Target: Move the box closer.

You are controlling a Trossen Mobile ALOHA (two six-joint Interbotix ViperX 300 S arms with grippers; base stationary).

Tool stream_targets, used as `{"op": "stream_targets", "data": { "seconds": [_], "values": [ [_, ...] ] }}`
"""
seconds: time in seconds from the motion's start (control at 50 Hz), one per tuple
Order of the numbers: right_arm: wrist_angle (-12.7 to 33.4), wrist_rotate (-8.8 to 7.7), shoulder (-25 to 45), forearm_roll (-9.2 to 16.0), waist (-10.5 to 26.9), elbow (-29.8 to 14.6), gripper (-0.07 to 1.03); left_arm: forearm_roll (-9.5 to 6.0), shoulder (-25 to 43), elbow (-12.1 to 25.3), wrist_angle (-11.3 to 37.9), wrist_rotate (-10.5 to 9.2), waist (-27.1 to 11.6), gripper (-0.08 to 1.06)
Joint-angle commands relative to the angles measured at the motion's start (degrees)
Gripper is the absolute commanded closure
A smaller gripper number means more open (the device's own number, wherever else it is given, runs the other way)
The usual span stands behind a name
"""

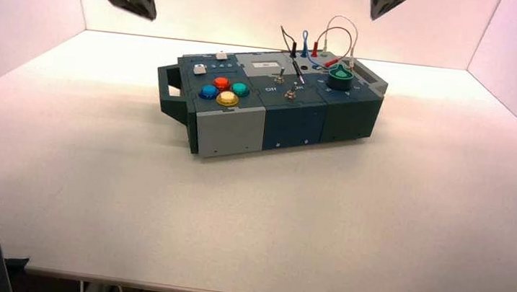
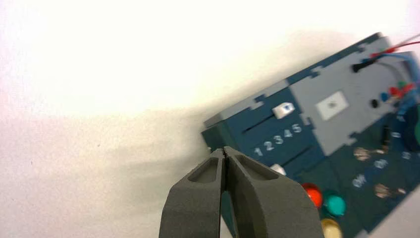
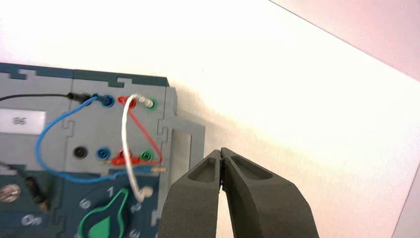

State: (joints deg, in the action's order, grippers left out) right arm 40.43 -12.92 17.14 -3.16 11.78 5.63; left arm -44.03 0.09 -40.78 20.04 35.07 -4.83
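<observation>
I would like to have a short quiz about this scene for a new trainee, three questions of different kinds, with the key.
1. True or false: the left gripper and the right gripper are both shut.
2. Which colour is the round button nearest the front edge of the box?
A) red
B) yellow
C) blue
3. Fill in the blank: the knob on the box is ____ in colour.

Key: 1 true; 2 B; 3 green
</observation>
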Motion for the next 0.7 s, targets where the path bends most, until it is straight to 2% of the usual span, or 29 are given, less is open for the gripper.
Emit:
{"op": "stream_targets", "data": {
  "seconds": [0.02,0.08,0.16,0.32,0.34,0.4,0.44,0.5,0.58,0.7],
  "values": [
    [1.3,-1.93,1.5,0.0,-0.1,-4.9,0.98,-0.09,1.1,0.6,-1.7,-1.23,-0.4,1.01],
    [2.7,-2.9,3.2,0.3,-0.1,-6.9,0.98,-0.09,2.0,0.5,-1.6,-2.02,-0.6,1.01],
    [3.6,-3.34,4.2,0.4,-0.1,-8.1,0.98,-0.09,2.5,0.4,-0.9,-2.46,-1.2,1.01],
    [4.0,-4.39,3.8,0.4,0.0,-8.6,0.98,0.0,1.5,-0.6,-0.4,-2.37,-2.6,1.0],
    [4.2,-4.66,3.7,0.4,-0.1,-8.8,0.98,0.09,1.1,-0.7,-0.4,-2.29,-2.8,0.99],
    [4.9,-5.71,3.3,0.4,-0.1,-9.0,0.96,0.18,0.5,-1.0,0.3,-2.2,-2.9,0.83],
    [5.3,-6.33,3.1,0.4,-0.1,-8.9,0.91,0.18,0.1,-1.1,1.0,-2.2,-2.9,0.65],
    [5.9,-6.86,2.5,0.4,0.0,-8.7,0.77,0.18,-0.4,-1.6,1.8,-2.37,-2.8,0.51],
    [6.2,-6.77,2.2,0.5,0.0,-8.5,0.63,0.18,-1.1,-2.5,2.0,-2.64,-2.7,0.5],
    [6.6,-7.12,2.2,0.5,-0.1,-8.4,0.61,0.18,-1.4,-4.0,0.9,-2.64,-2.7,0.5]
  ]
}}
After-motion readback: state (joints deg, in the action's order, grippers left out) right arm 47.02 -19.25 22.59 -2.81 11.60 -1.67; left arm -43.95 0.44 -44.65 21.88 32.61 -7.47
